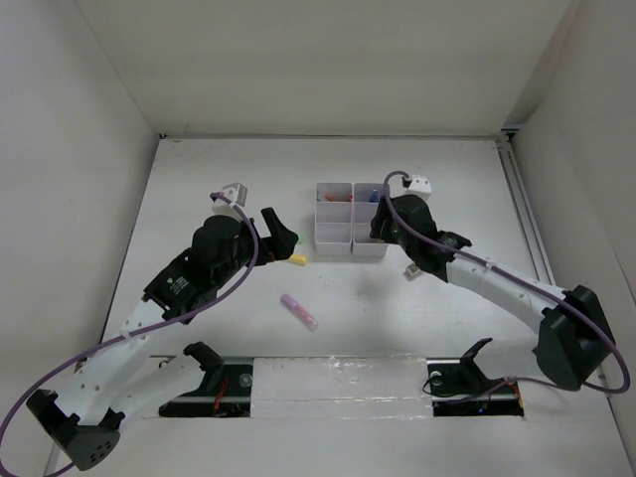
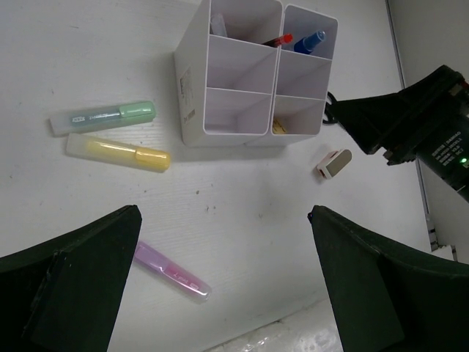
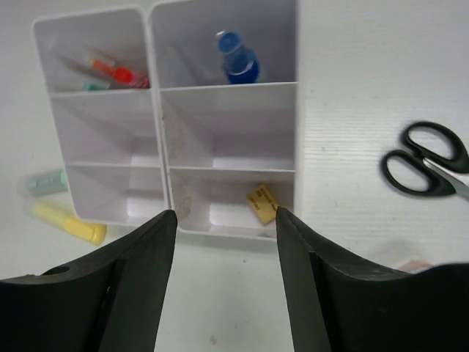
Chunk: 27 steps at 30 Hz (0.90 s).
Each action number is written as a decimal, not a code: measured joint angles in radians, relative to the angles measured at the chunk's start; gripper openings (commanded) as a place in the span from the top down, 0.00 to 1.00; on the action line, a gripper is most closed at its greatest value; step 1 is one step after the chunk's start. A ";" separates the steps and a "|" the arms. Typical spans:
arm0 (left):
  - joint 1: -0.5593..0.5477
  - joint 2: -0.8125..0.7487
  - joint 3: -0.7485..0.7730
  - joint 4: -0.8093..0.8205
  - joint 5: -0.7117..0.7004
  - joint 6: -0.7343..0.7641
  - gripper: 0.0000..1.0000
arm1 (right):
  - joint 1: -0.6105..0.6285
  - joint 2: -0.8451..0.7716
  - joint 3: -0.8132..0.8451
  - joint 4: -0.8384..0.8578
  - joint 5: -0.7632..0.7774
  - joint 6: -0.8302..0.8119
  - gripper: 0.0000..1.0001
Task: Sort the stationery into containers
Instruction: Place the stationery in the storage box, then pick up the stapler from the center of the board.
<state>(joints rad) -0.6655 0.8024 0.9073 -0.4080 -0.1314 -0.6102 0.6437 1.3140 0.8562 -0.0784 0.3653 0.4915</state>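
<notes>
One organiser tray (image 2: 192,88), white, divided into six compartments, two by three.
Three highlighters loose on the bench (image 2: 242,213): one green highlighter (image 2: 110,116), one yellow highlighter (image 2: 121,152), one pink highlighter (image 2: 172,270).
One pair of scissors (image 3: 429,160), black-handled.
One red pen (image 3: 117,73).
One blue piece (image 3: 238,62).
One beige eraser block (image 3: 262,203).
One small white piece with a red edge (image 2: 334,163).
Three compartments with an item in view, more than one in the back left one, one each in the other two as far as can be told.
Two robot arms: one left arm (image 1: 199,268), one right arm (image 1: 487,278).
</notes>
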 measured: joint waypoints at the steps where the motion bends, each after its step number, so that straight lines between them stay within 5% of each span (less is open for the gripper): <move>1: 0.000 0.000 0.000 0.000 0.000 0.000 0.00 | -0.002 -0.001 0.022 -0.045 0.032 0.039 0.38; 13: 0.000 0.000 0.000 0.001 0.000 0.000 0.00 | -0.051 0.020 0.082 -0.523 0.238 0.568 0.48; 27: 0.000 0.000 0.000 0.001 0.008 0.004 0.00 | -0.128 0.185 0.061 -0.641 0.267 0.769 0.49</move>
<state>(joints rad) -0.6655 0.8024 0.9070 -0.4072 -0.1234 -0.6060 0.5156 1.4994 0.9176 -0.7193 0.6327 1.2610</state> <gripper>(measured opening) 0.997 0.513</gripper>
